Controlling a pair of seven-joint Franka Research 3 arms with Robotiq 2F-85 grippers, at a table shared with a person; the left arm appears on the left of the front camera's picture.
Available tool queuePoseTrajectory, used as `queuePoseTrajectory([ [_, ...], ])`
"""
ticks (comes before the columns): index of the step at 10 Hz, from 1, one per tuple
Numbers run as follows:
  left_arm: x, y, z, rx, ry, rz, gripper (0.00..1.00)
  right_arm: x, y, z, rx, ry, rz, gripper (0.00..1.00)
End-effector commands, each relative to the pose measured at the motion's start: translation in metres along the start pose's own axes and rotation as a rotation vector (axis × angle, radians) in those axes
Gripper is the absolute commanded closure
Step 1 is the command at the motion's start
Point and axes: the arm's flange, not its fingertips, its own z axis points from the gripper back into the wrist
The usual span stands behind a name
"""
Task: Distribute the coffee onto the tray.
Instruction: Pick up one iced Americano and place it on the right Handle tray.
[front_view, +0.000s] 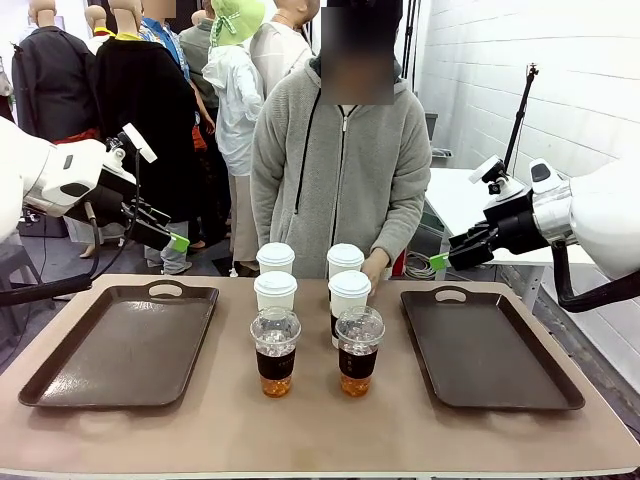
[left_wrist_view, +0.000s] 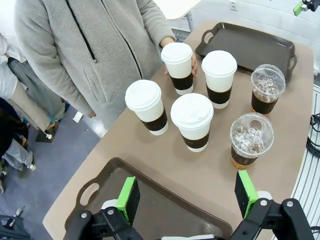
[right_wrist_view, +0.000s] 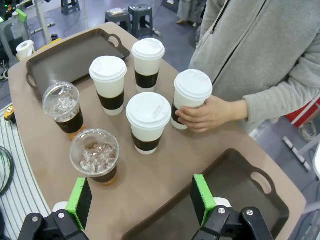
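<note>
**Six cups between two trays, both grippers with jaws apart**

The coffee stood as six cups in the middle of the table (front_view: 320, 440), in three rows of two. All of them were upright on the bare table top. In the front view, the four paper cups (front_view: 275, 291), with white lids and dark brown sleeves, made the two far rows toward 12 o'clock. The two clear cups (front_view: 275, 352), with dome lids and a brown-amber drink, made the near row toward 6 o'clock. The cups stood close together; I could not tell if any neighbours touched.

The left tray (front_view: 120, 350) lay at 9 o'clock from the cups and the right tray (front_view: 490, 350) at 3 o'clock. Both were dark brown and apart from the cups.

A person in a grey hooded jacket stood at the far side. The person's hand (right_wrist_view: 210, 114) touched the sleeve of the far paper cup on the robot's right, at about 1 o'clock in the group.

In the left wrist view, the left gripper (left_wrist_view: 188, 196) had its jaws wide apart, with nothing between the green pads. Below it was the edge of the left tray. In the front view it hung in the air at about 10 o'clock from the cups.

In the right wrist view, the right gripper (right_wrist_view: 141, 200) also had its jaws wide apart and held nothing. Below it was the edge of the right tray. In the front view it hung in the air at about 2 o'clock from the cups.
</note>
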Motion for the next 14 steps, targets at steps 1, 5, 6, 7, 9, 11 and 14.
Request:
queuePoseTrajectory([
  [1,-0.002,0.002,-0.002,-0.008,-0.005,-0.002,0.0,-0.001,-0.001,-0.003,0.008,-0.003,0.002,0.0],
  [5,-0.002,0.002,-0.002,-0.008,-0.005,-0.002,0.0,-0.001,-0.001,-0.003,0.008,-0.003,0.002,0.0],
  [6,-0.002,0.002,-0.002,-0.008,-0.005,-0.002,0.0,0.0,0.0,0.0,0.0,0.0,0.0,0.0],
  [7,-0.002,0.002,-0.002,-0.008,-0.005,-0.002,0.0,0.002,-0.007,-0.001,0.041,-0.005,0.028,0.0],
  [9,-0.002,0.002,-0.002,-0.008,-0.005,-0.002,0.0,0.004,-0.024,-0.007,0.092,-0.022,0.038,0.0],
  [11,-0.002,0.002,-0.002,-0.008,-0.005,-0.002,0.0,0.004,-0.04,-0.016,0.094,-0.027,0.046,0.0],
  [14,-0.002,0.002,-0.002,-0.008,-0.005,-0.002,0.0,0.007,-0.059,-0.021,0.047,-0.029,0.027,0.0],
])
